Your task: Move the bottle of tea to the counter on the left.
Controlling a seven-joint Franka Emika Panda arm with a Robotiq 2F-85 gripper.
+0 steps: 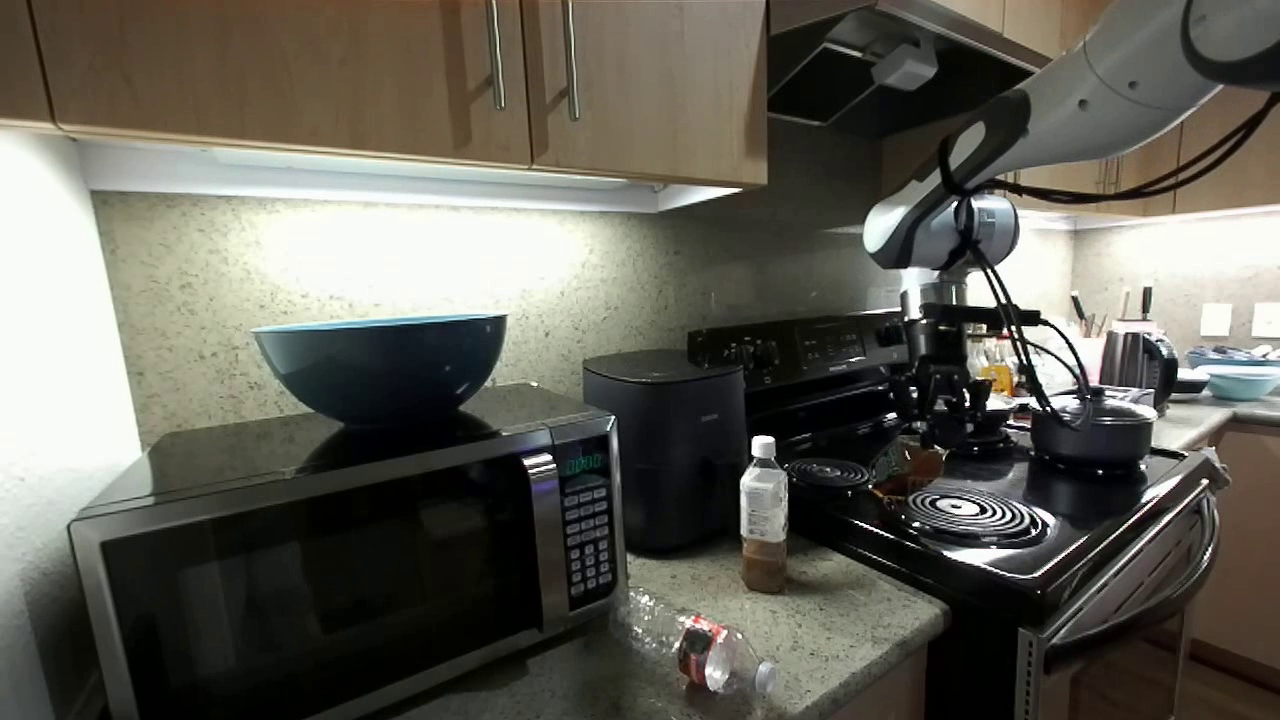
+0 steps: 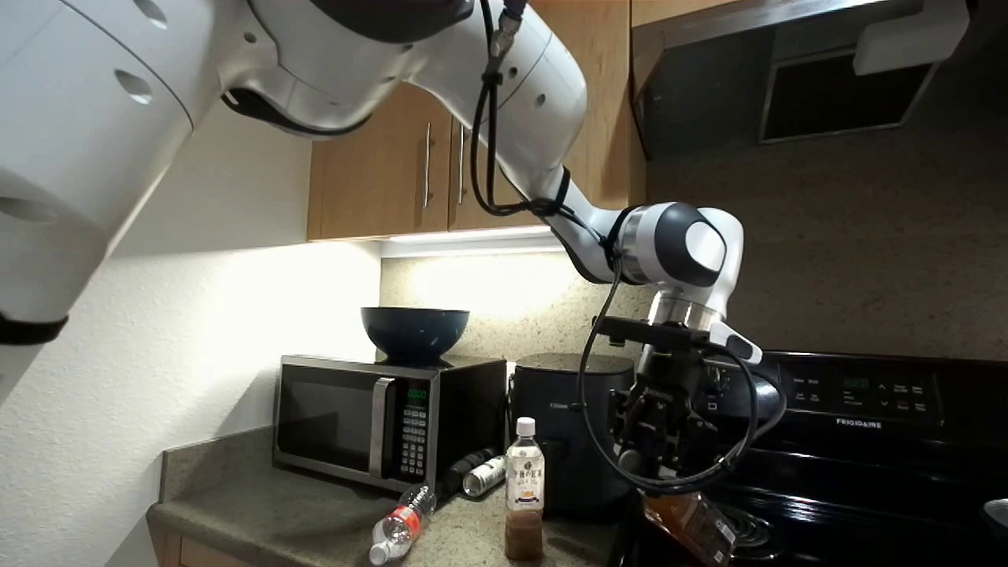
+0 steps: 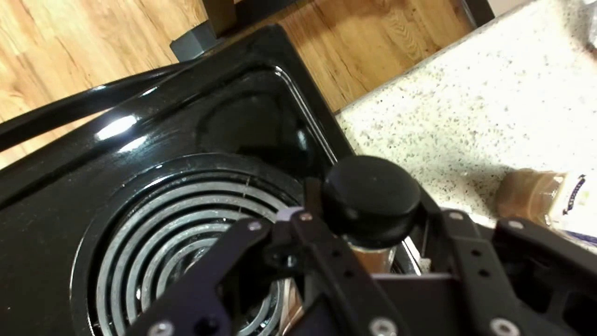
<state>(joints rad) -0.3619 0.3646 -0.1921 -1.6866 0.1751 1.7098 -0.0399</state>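
- Above the stove (image 3: 224,126), the hand (image 3: 373,205) is seemingly grasping the bottle (image 3: 371,196).
- Its long axis is leaning.
- The counter (image 1: 840,620) is lying left of the stove.

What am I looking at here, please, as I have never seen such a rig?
This is a robot arm, with its gripper above the black stove. Two pictures come from cameras outside the robot; the close-up comes from one on its wrist. On the counter, a clear white-capped bottle stands upright, and a red-labelled bottle lies on its side. The microwave, with a dark blue bowl on top, stands there too. The wrist view shows a black-capped bottle between the fingers, apparently held, though the contact is hidden.
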